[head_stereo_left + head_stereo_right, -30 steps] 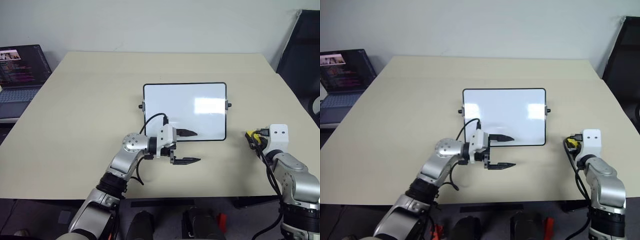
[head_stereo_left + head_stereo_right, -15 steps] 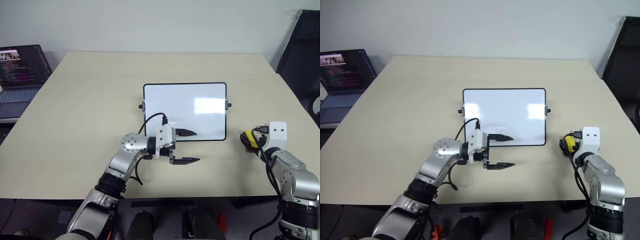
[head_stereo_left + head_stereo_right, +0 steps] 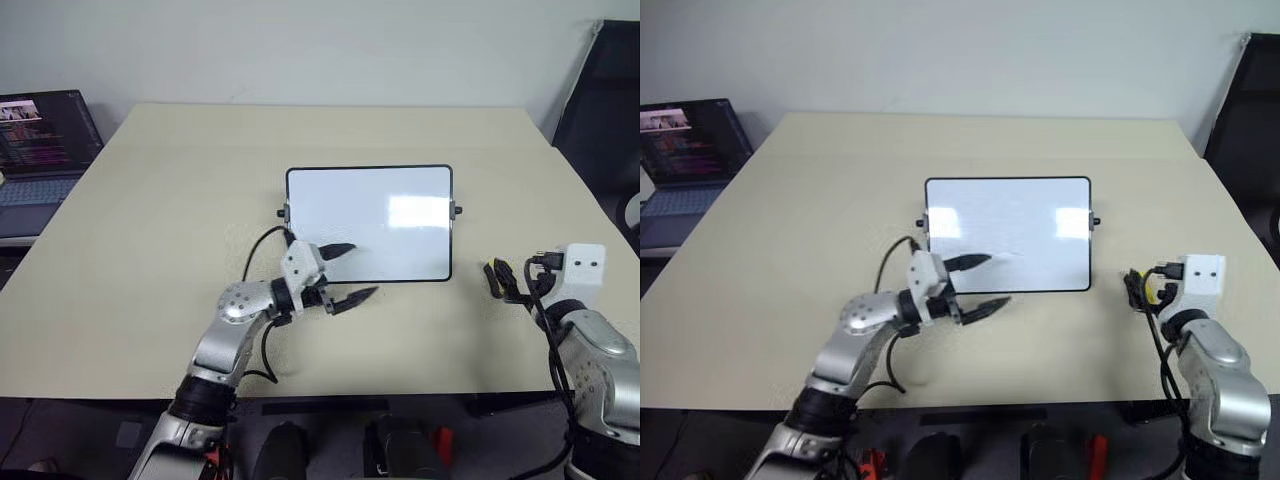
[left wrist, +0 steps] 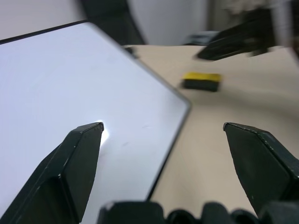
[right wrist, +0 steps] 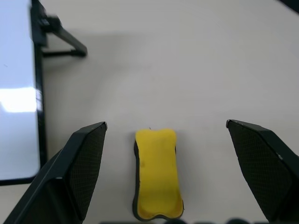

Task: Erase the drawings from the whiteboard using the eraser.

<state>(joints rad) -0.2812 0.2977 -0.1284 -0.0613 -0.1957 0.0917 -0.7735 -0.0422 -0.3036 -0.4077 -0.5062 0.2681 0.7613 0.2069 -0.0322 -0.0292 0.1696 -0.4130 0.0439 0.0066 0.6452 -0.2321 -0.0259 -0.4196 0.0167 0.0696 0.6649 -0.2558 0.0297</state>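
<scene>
Your right gripper (image 5: 166,130) stands with fingers wide apart, the eraser (image 5: 158,173) lying free on the counter (image 3: 180,200) between them, just beside the whiteboard's (image 3: 370,215) right edge. Your left gripper (image 3: 340,272), also spread, hangs at the board's near left corner. No drawings are discernible. Judged step: wiping done, eraser set down. Next: confirm the board is clean.

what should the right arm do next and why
Probably draw the right gripper back, clear of the eraser: it lies flat on the table between wide-open jaws, untouched, and the whiteboard shows no clear marks.
</scene>
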